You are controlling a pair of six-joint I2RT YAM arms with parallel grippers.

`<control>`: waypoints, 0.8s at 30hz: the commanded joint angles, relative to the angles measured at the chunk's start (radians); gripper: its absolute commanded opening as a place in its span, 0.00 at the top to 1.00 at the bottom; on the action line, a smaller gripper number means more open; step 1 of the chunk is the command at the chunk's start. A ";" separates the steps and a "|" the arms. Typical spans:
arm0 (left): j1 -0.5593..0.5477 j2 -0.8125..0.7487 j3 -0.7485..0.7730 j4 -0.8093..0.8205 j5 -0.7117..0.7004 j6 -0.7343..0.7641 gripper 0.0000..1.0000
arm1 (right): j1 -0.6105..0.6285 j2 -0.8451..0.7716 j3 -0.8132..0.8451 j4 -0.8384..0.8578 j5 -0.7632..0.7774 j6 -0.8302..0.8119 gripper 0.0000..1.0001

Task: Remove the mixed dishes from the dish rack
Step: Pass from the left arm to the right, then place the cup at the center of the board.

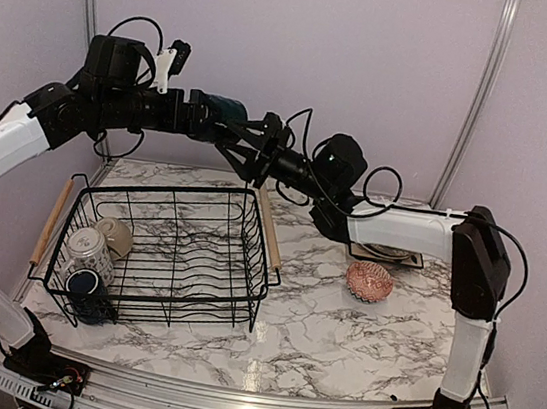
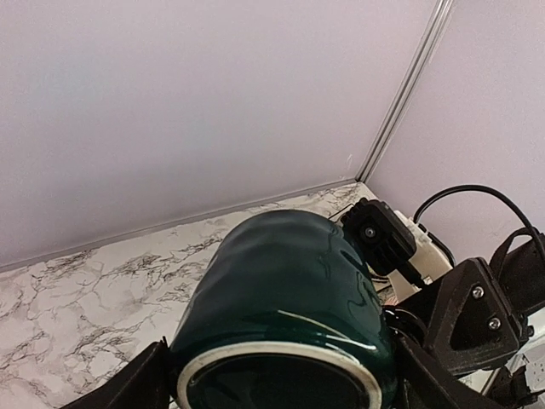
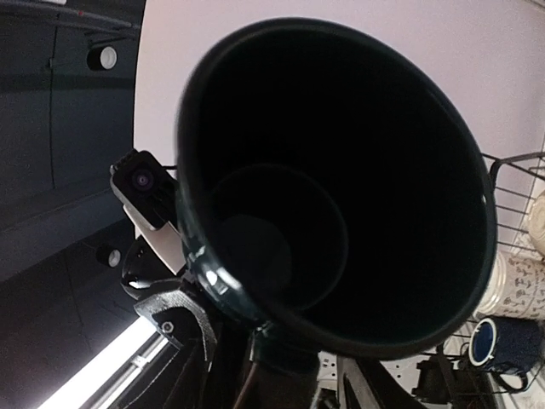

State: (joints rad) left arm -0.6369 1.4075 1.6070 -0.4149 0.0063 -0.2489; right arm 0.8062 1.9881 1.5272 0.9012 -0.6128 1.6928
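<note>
Top external view shows the job partly done. The rack (image 1: pixel 164 190) on the left of the table (image 1: pixel 317 331) has no plates in it, and three mugs sit in its near-left corner: a tan mug (image 1: pixel 114 236), a patterned mug (image 1: pixel 89 253) and a blue mug (image 1: pixel 89 286). To the right of the rack, a reddish bowl (image 1: pixel 370 281) sits on the marble. Just behind it is what looks like a plate (image 1: pixel 388 252), mostly hidden under the right arm, so I cannot count how many are there. A fourth piece, a teal mug (image 1: pixel 228 108), is in the air above the rack's far edge, lying on its side. The left gripper (image 1: pixel 214 116) holds it, with its fingers (image 2: pixel 140 379) set wide and pressed against the mug's sides near the base. The right gripper (image 1: pixel 255 152) faces the mug's open mouth, which fills the right wrist view. None of the pictures shows whether its fingers are gripping the mug. This looks like a handover from left to right. If so, what is left is to set the teal mug down on the right and then lift out the other three mugs.
</note>
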 commanded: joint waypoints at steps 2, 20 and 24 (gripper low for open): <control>-0.010 -0.073 -0.074 0.203 0.080 0.033 0.92 | 0.012 0.019 0.017 0.148 0.042 0.119 0.63; -0.018 -0.242 -0.424 0.525 0.071 0.034 0.02 | -0.063 -0.255 -0.121 -0.228 0.135 -0.591 1.00; -0.017 -0.258 -0.406 0.504 0.030 -0.011 0.01 | -0.097 -0.402 -0.187 -0.411 0.224 -0.829 1.00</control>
State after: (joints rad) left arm -0.6575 1.1896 1.1793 0.0410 0.0746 -0.1963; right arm 0.7719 1.7336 1.3640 0.6407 -0.5514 1.2171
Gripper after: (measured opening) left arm 0.988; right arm 0.115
